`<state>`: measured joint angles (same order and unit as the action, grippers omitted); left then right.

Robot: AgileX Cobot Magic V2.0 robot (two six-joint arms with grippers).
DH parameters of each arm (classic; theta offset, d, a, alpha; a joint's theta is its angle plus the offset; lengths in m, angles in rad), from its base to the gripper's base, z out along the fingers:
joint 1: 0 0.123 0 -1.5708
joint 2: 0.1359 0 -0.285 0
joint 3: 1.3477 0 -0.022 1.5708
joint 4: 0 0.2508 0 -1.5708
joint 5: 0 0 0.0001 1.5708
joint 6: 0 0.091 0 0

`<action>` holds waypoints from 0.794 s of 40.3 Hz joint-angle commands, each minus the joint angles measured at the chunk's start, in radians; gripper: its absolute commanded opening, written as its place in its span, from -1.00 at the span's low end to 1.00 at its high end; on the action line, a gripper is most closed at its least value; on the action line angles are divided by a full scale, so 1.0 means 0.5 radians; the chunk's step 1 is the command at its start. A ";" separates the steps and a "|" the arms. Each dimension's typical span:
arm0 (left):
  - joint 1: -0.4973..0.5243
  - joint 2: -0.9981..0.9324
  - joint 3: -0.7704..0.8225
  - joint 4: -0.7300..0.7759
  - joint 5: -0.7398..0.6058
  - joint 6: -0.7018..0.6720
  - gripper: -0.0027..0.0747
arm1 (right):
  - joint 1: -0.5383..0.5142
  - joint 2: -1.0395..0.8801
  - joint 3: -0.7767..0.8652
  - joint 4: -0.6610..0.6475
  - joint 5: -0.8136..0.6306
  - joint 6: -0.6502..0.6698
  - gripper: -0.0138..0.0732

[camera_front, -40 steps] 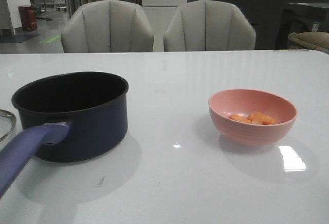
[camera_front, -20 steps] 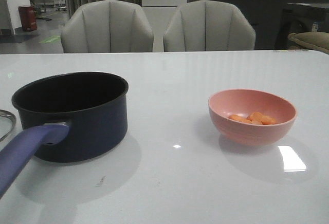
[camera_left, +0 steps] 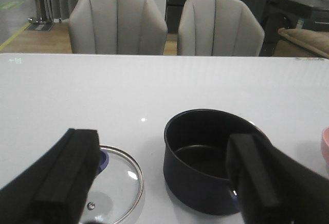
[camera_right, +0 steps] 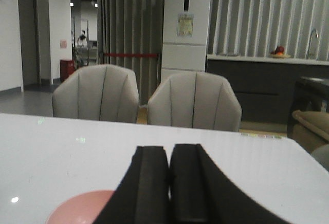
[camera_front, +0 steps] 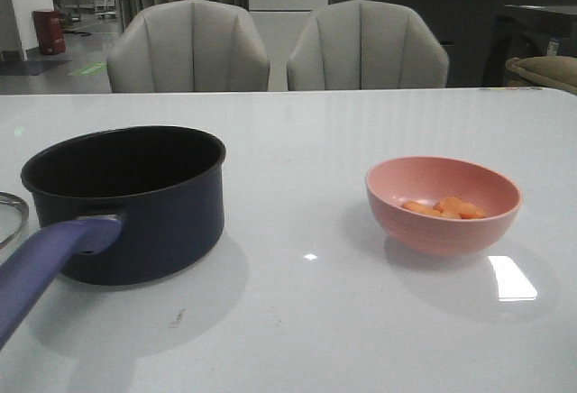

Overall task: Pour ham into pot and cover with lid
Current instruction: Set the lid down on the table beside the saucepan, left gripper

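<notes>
Orange ham [camera_front: 444, 206] chunks in pink bowl [camera_front: 424, 223]; left gripper [camera_left: 164, 183] wide, right gripper [camera_right: 169, 183] nearly closed.

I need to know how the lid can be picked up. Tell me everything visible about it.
The lid is a round pane of clear glass in a thin metal rim, with a small vent hole. It lies flat on the white table, beside the pot and apart from it. Its purple-blue knob is mostly hidden behind the left gripper's finger. Nothing holds it; the front view shows only its edge.
</notes>
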<state>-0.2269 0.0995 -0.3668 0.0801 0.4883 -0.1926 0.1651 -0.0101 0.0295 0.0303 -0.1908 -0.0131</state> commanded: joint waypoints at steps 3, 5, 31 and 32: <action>-0.019 0.021 -0.053 0.012 -0.124 0.000 0.50 | -0.014 0.031 -0.218 0.001 0.207 0.026 -0.32; -0.019 0.021 -0.053 0.012 -0.124 0.000 0.50 | -0.014 0.112 -0.326 0.001 0.408 0.038 -0.32; -0.019 0.021 -0.053 0.020 -0.132 0.000 0.50 | -0.014 0.970 -0.817 0.014 0.968 0.146 0.07; -0.019 0.021 -0.053 0.020 -0.132 0.000 0.50 | -0.014 1.029 -0.833 0.014 0.974 0.146 0.14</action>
<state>-0.2269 0.0995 -0.3646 0.0871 0.4975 -0.1926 0.1651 0.4225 -0.3289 0.0351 0.3711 0.0545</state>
